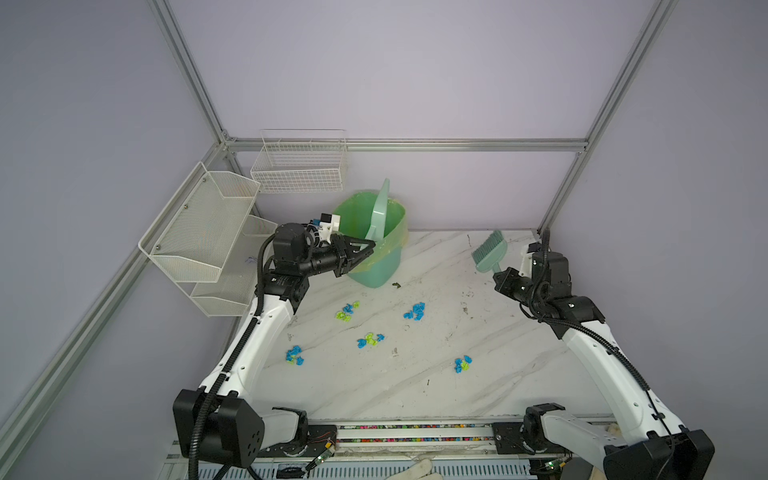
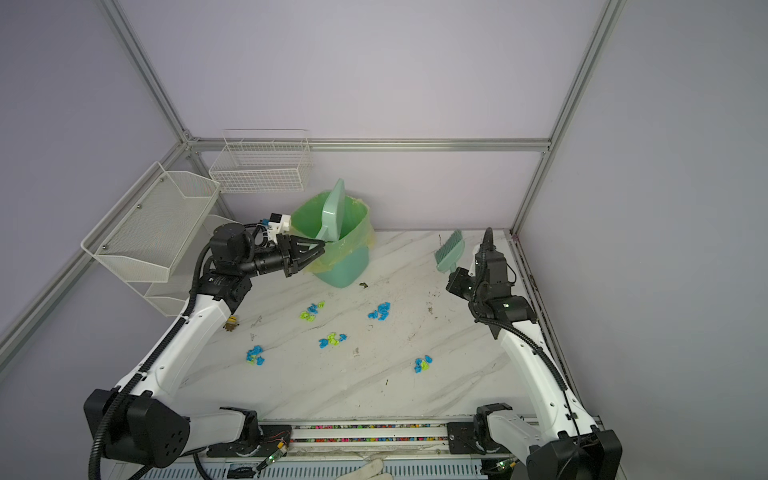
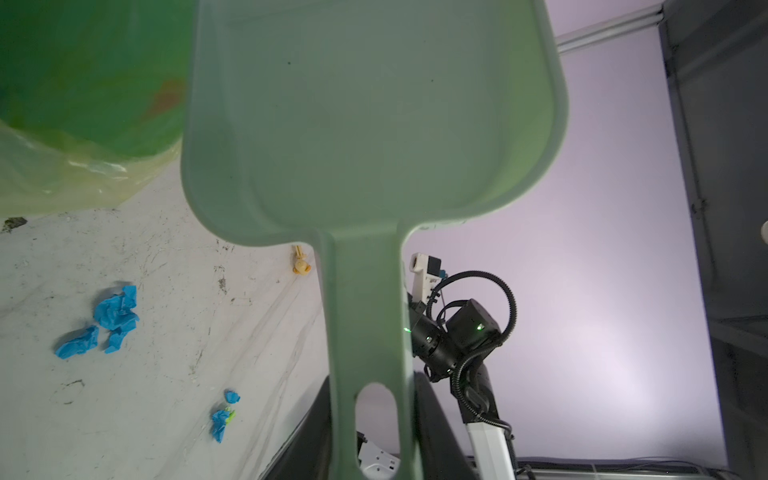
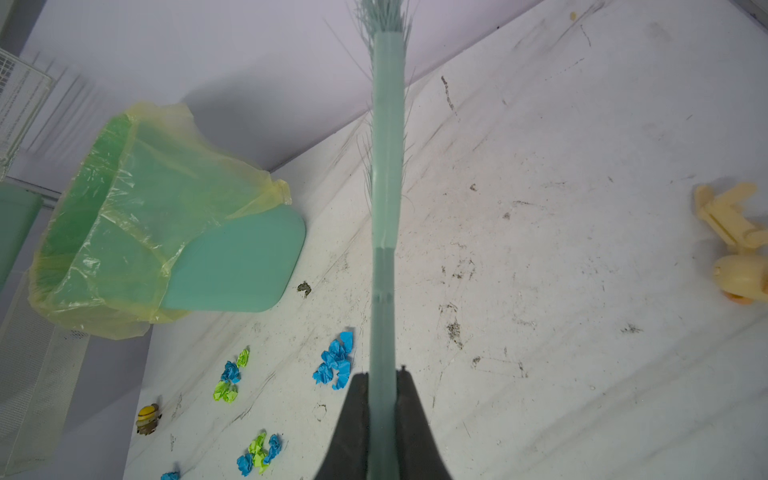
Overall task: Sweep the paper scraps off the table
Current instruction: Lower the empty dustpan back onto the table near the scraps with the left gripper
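Note:
Several clusters of blue and lime-green paper scraps (image 1: pixel 370 340) (image 2: pixel 331 340) (image 4: pixel 336 365) (image 3: pixel 116 316) lie spread over the middle of the white marble table (image 1: pixel 415 395). My left gripper (image 1: pixel 368 245) (image 2: pixel 318 249) (image 3: pixel 374 415) is shut on the handle of a pale green dustpan (image 1: pixel 381 212) (image 2: pixel 333 212) (image 3: pixel 374 124). The pan stands tipped up over the green bin (image 1: pixel 374 266) (image 2: pixel 345 270) (image 4: pixel 232 266) and looks empty. At the far right, my right gripper (image 1: pixel 498 276) (image 2: pixel 455 274) (image 4: pixel 384 382) is shut on a teal brush (image 1: pixel 490 249) (image 2: pixel 450 249) (image 4: pixel 386 166), bristles raised toward the back wall.
White wire-mesh shelves (image 1: pixel 199 232) and a wire basket (image 1: pixel 299 166) hang at the back left. A small yellow toy figure (image 2: pixel 231 323) (image 4: pixel 148 419) sits by the left arm. A cream toy (image 4: pixel 735 249) lies on the table. A dark speck (image 1: pixel 396 285) lies beside the bin.

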`<state>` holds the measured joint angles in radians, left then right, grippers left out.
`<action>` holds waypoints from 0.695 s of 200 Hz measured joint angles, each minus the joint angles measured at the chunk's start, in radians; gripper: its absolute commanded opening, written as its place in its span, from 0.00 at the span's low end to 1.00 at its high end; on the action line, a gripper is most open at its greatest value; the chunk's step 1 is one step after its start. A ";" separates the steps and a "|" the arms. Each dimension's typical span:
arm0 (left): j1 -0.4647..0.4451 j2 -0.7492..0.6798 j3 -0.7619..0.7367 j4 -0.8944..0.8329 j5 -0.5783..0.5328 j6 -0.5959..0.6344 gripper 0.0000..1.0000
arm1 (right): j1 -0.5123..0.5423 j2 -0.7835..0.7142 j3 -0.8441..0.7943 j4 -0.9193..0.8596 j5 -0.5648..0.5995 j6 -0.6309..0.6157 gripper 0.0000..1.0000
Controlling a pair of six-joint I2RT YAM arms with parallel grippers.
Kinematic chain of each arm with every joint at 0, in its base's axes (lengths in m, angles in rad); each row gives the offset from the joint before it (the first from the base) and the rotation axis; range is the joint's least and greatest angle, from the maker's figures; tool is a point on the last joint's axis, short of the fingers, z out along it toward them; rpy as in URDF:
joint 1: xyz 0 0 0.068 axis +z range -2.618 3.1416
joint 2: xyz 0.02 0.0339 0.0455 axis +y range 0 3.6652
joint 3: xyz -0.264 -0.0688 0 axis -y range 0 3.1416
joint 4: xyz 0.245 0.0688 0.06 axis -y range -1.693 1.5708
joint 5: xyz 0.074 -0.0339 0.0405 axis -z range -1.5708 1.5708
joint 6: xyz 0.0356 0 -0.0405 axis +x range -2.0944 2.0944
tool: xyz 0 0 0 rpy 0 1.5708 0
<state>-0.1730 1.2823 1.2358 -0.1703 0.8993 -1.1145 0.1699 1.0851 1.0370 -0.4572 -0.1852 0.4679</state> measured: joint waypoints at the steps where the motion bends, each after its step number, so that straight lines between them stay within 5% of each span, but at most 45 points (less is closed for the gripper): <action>1: -0.003 -0.002 0.002 -0.008 -0.004 0.007 0.00 | 0.000 0.000 0.000 0.000 0.000 -0.001 0.00; 85: -0.243 -0.029 0.076 -0.274 -0.150 0.279 0.00 | 0.000 0.006 0.039 -0.089 -0.072 -0.048 0.00; 139: -0.316 0.065 0.129 -0.462 -0.270 0.486 0.00 | 0.000 -0.045 0.081 -0.193 -0.096 -0.048 0.00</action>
<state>-0.4889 1.3476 1.3651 -0.6319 0.6292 -0.6281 0.1699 1.0397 1.1179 -0.6506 -0.2810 0.4198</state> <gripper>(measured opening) 0.231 0.112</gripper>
